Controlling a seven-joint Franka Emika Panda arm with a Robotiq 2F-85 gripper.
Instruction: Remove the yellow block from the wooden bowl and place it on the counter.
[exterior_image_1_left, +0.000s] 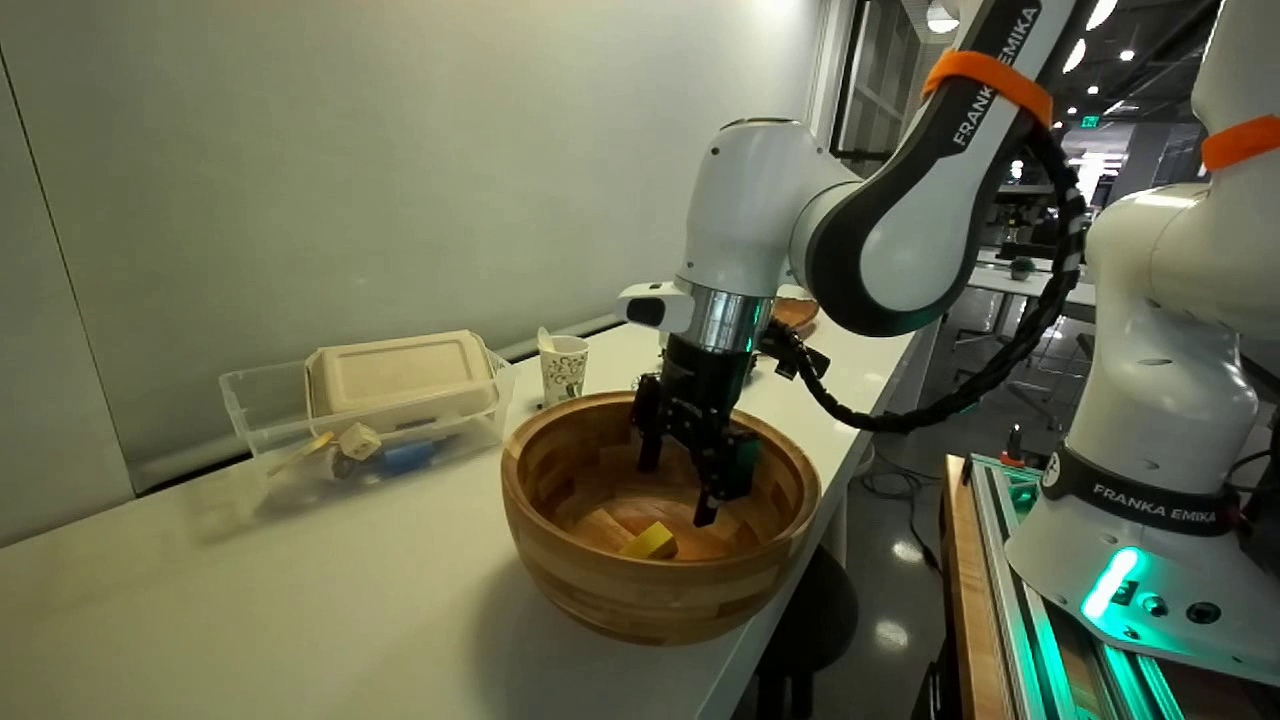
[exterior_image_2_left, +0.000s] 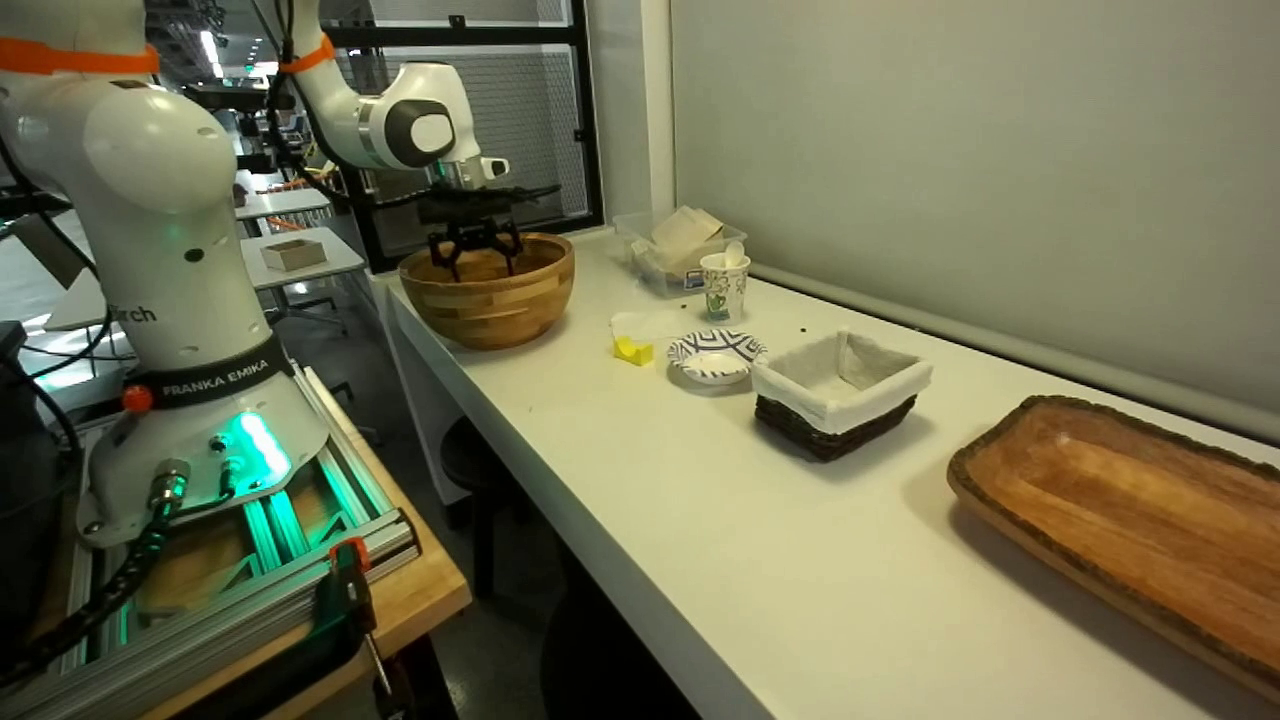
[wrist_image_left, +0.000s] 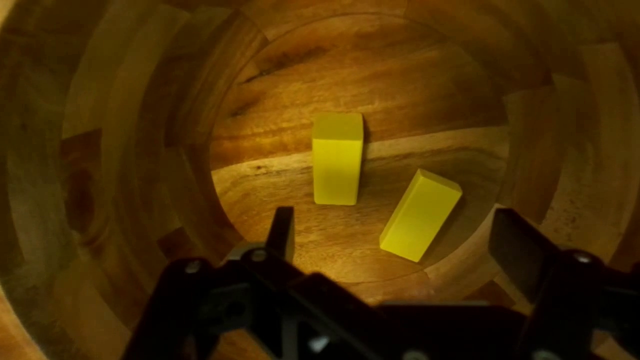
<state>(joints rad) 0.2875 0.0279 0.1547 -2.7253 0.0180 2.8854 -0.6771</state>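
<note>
The gripper (exterior_image_1_left: 677, 490) hangs spread inside the wooden bowl (exterior_image_1_left: 645, 597), where two yellow blocks (wrist_image_left: 336, 172) (wrist_image_left: 421, 216) lie.

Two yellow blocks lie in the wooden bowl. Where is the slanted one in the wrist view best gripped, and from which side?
Probably from above, across the middle of its long sides: the slanted yellow block lies lengthwise, and the wooden bowl surrounds it. The open jaws would likely need turning to match its slant.
</note>
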